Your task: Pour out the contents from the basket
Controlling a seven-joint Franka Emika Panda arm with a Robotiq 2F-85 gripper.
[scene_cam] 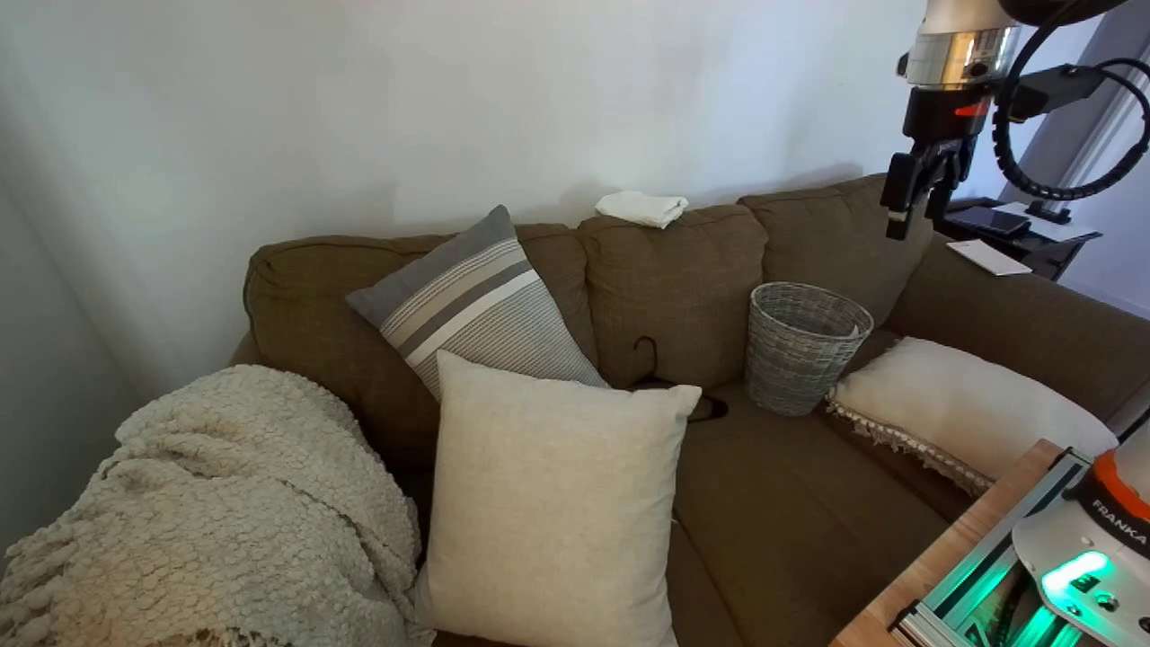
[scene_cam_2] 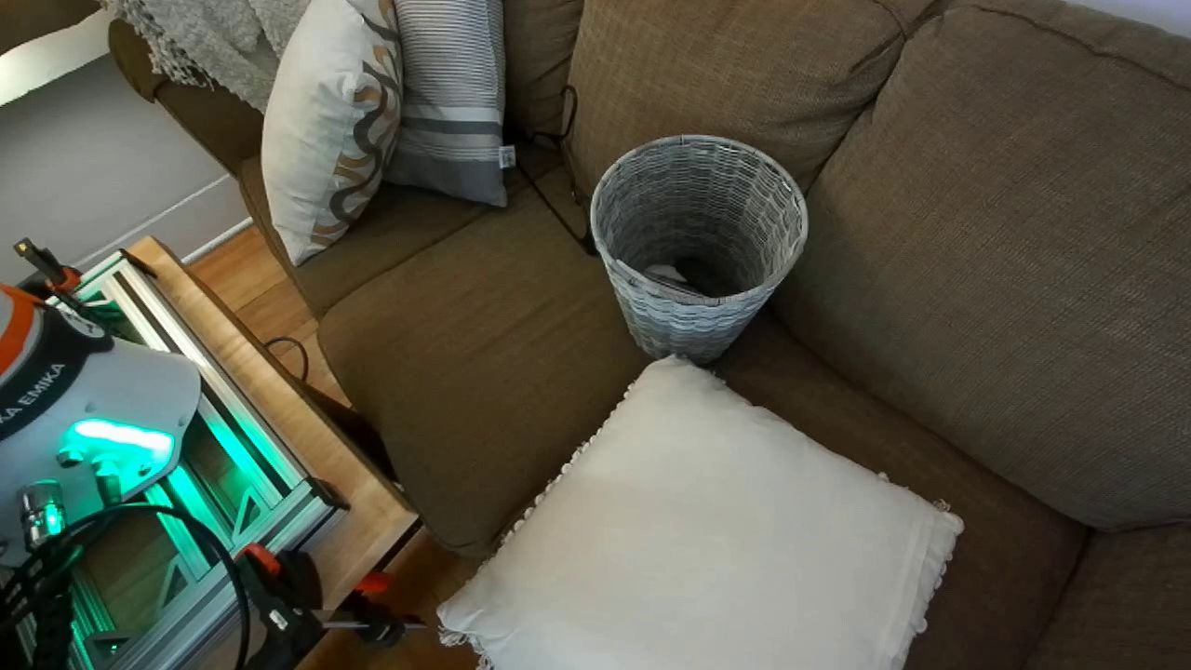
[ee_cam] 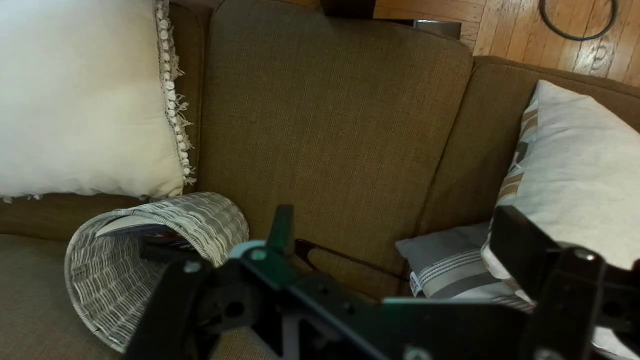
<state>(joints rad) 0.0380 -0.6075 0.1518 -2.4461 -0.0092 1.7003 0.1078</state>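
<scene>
The grey woven basket (scene_cam: 800,359) stands upright on the sofa seat, against the back cushions. It also shows in an exterior view (scene_cam_2: 670,312) and at the lower left of the wrist view (ee_cam: 210,220). Inside it, a whitish item (scene_cam_2: 665,274) and a dark flat item (ee_cam: 167,237) are partly visible; their full shapes are hidden by the wall. My gripper (scene_cam: 916,220) is high above the sofa, up and to the right of the basket in that exterior view. In the wrist view its fingers (ee_cam: 403,227) are wide apart with nothing between them.
A white fringed pillow (scene_cam_2: 716,530) lies beside the basket. A dark hanger (scene_cam: 710,409) lies on the basket's other side, near a cream pillow (scene_cam: 557,503) and a striped grey pillow (scene_cam: 494,296). A white cloth (scene_cam: 642,208) rests on the sofa back.
</scene>
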